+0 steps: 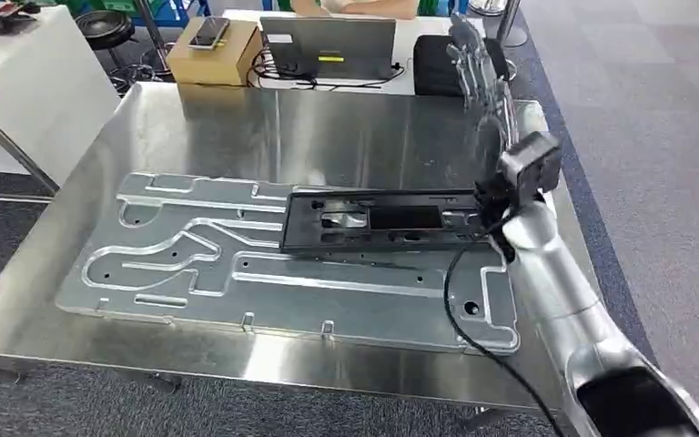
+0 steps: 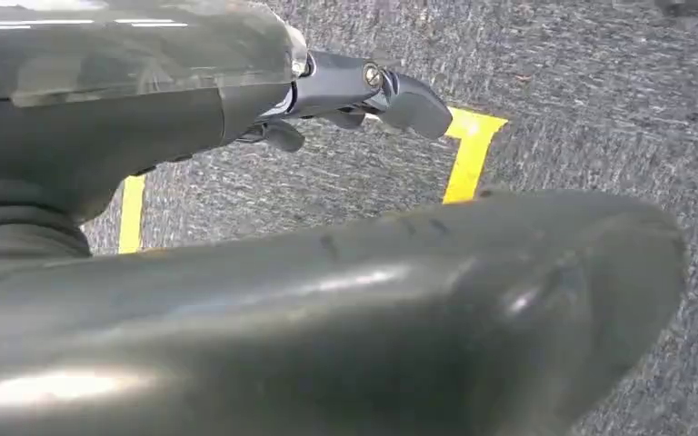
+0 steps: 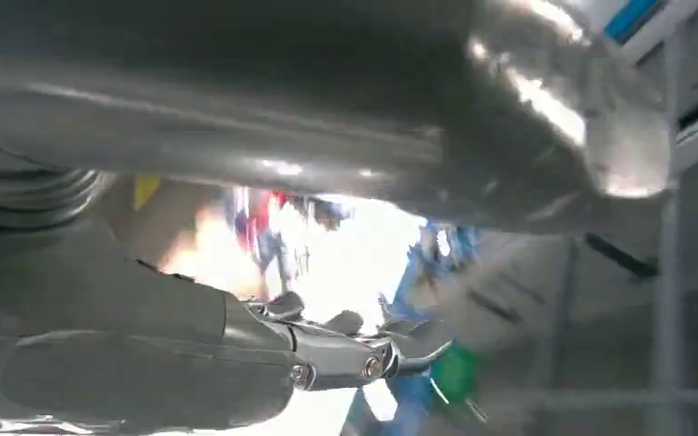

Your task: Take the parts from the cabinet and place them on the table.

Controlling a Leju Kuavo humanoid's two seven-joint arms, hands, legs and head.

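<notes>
Large machined plate [image 1: 237,264] lies flat on worktop [image 1: 328,118]. Smaller part [image 1: 378,220] rests on plate's right half. Behind worktop: box [image 1: 211,56] at left, laptop [image 1: 328,45] right of it.

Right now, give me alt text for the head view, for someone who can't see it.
A black part lies on a large machined aluminium plate on a steel table. The robot's right hand is raised above the table's far right side.
</notes>
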